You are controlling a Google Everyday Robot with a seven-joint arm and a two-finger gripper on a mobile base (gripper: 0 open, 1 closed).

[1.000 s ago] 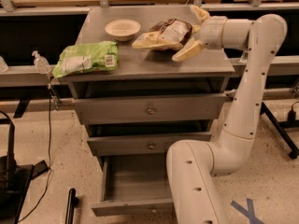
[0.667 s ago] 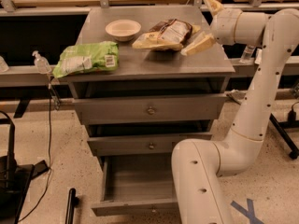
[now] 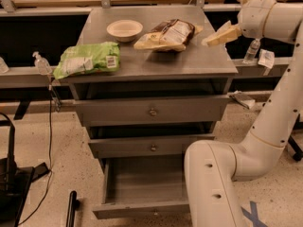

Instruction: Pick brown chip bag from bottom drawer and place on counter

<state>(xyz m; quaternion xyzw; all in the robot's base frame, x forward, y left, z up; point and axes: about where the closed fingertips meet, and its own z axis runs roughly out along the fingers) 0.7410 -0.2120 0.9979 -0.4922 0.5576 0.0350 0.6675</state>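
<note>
The brown chip bag lies on the grey counter, toward its back right, next to a white bowl. My gripper hovers past the counter's right edge, just right of the bag and apart from it. It is open and empty; one cream finger points at the bag. The bottom drawer is pulled out at floor level, and its grey floor shows nothing in it. My white arm bends up from the lower right, in front of the drawer's right side.
A bright green chip bag lies at the counter's front left and a white bowl at the back. Two upper drawers with round knobs are closed. Small bottles stand at the left and right.
My gripper has drawn back to the right and slightly up, away from the brown chip bag. The bag stays on the counter.
</note>
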